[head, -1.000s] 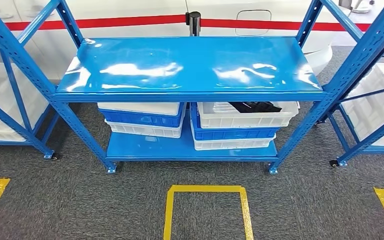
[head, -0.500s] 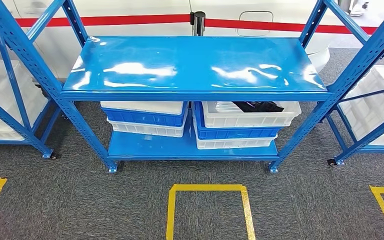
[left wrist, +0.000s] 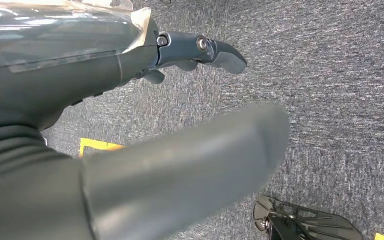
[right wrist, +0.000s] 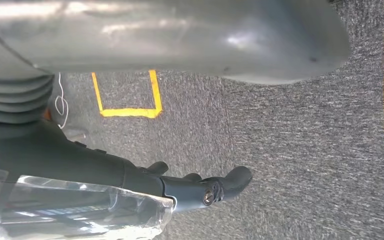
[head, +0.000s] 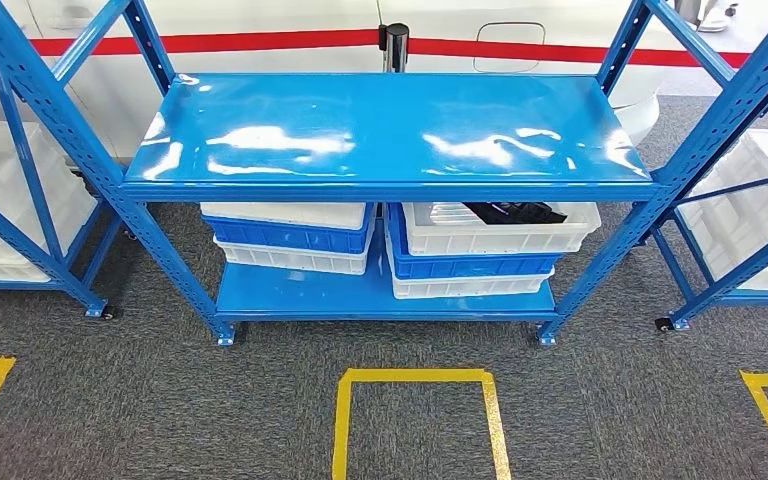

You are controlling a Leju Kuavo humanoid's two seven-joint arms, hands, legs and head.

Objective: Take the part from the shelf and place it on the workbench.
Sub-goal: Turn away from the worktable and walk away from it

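Note:
The part [head: 513, 212] is a black piece lying in the top white bin [head: 500, 238] on the lower level of the blue shelf [head: 390, 125], right of middle; the upper board hides most of it. My left hand [left wrist: 145, 170] hangs over grey carpet, thumb and fingers [left wrist: 215, 50] apart, holding nothing. My right hand [right wrist: 205, 35] hangs the same way, its dark fingers [right wrist: 200, 192] spread from the thumb and empty. Both hands are well short of the shelf.
The top board of the shelf is bare and glossy. Stacked white and blue bins [head: 290, 230] fill the lower left. More blue racks stand at the left [head: 20, 190] and right [head: 740, 180]. A yellow tape square [head: 415, 377] marks the carpet before the shelf.
The whole picture has shifted a little to the right since one second ago, so the camera moved; the shelf and bins themselves stay put.

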